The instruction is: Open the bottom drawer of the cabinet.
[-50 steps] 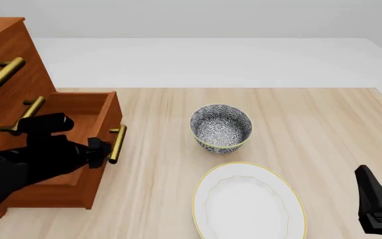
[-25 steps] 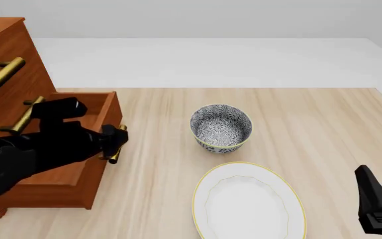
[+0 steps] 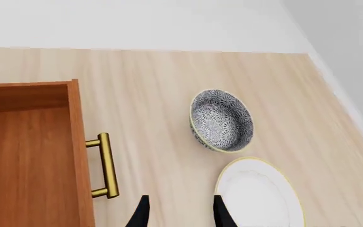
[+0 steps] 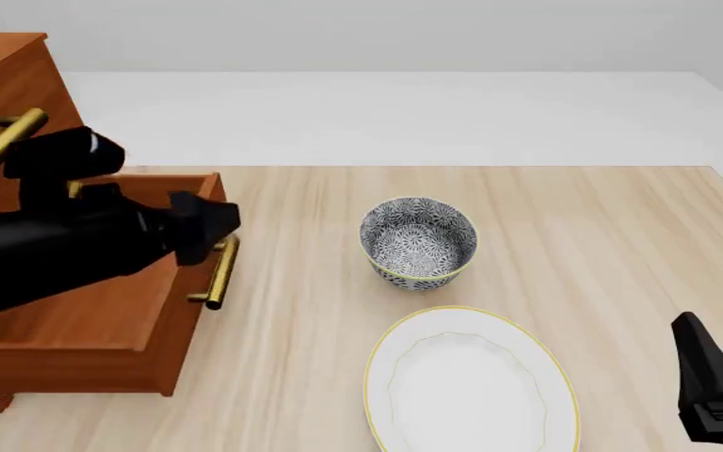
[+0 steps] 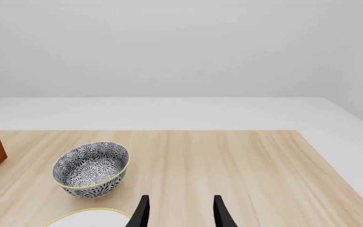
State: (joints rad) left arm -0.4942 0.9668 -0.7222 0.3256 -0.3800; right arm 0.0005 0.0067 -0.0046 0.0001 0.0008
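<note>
The reddish-brown cabinet [image 4: 10, 85] stands at the table's left. Its bottom drawer [image 4: 123, 325] is pulled out, showing a plain wooden inside [image 3: 24, 156], and its brass handle [image 4: 219, 273] faces the bowl. My left gripper [image 4: 215, 222] hovers above the drawer's front edge, apart from the handle. In the left wrist view the drawer handle [image 3: 106, 165] lies below my left gripper [image 3: 180, 215], which is open and holds nothing. My right gripper [image 4: 717, 391] rests low at the near right, open and empty in its wrist view [image 5: 180, 213].
A patterned blue-and-white bowl [image 4: 418, 242] stands mid-table, to the right of the drawer. A white plate [image 4: 469, 386] with a yellow rim lies in front of it. Upper drawer handles [image 4: 4, 143] stick out of the cabinet above my left arm.
My left gripper has come off the bottom drawer's handle and risen above the drawer front. The drawer stays pulled out. The right arm has not moved.
</note>
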